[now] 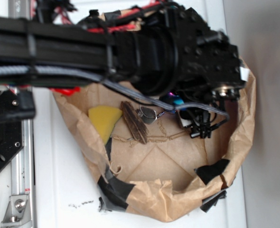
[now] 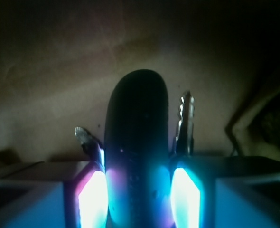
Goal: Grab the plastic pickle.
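A large black robot arm [image 1: 130,47] stretches across the top of the exterior view, reaching from the left over a crumpled brown paper bag [image 1: 178,190] that is folded open like a shallow basin on a white table [image 1: 59,180]. Black tape patches the bag's rim at the lower left and lower right. Inside the bag, at the left, lies a yellow wedge-shaped sponge [image 1: 103,121], and just beside it on its right a brown bark-like wood strip [image 1: 134,122] lies at a slant. A small silvery metal piece [image 1: 147,114] sits next to the strip. The gripper [image 1: 178,102] points down into the bag at the right of these, mostly hidden under the arm. In the wrist view, the gripper [image 2: 139,190] has its two glowing fingers [image 2: 185,199] pressed against either side of the plastic pickle [image 2: 137,142], a dark, smooth oblong with a rounded end, standing between them, clasped, against the dim paper behind.
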Robot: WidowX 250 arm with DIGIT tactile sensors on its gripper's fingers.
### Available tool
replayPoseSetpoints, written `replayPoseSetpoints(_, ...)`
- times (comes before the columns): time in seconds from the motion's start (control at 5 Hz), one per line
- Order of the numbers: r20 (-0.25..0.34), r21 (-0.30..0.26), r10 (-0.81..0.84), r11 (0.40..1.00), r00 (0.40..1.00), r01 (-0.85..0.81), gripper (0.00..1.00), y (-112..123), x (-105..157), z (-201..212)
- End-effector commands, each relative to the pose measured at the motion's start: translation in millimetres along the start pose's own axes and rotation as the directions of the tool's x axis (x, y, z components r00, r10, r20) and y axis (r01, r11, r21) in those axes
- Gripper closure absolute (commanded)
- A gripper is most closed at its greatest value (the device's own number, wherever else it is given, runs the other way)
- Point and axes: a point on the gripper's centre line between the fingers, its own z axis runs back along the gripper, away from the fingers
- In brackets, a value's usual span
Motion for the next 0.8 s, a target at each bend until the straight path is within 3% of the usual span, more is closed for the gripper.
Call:
replayPoseSetpoints(0.0,0.057,-0.008,-0.143,0.990,0.988,0.143,1.00,-10.4,15.8,18.4)
replayPoseSetpoints(0.2,0.188,0.072,-0.346,0.938,0.919,0.338,1.00,-2.8,5.1,68.6)
replayPoseSetpoints(0.4,0.274,0.190,-0.403,0.913,0.873,0.362,1.00,7.8,-11.0,117.3)
replayPoseSetpoints(0.6,0.279,0.151,-0.384,0.923,0.880,0.355,1.00,10.0,-18.4,165.9)
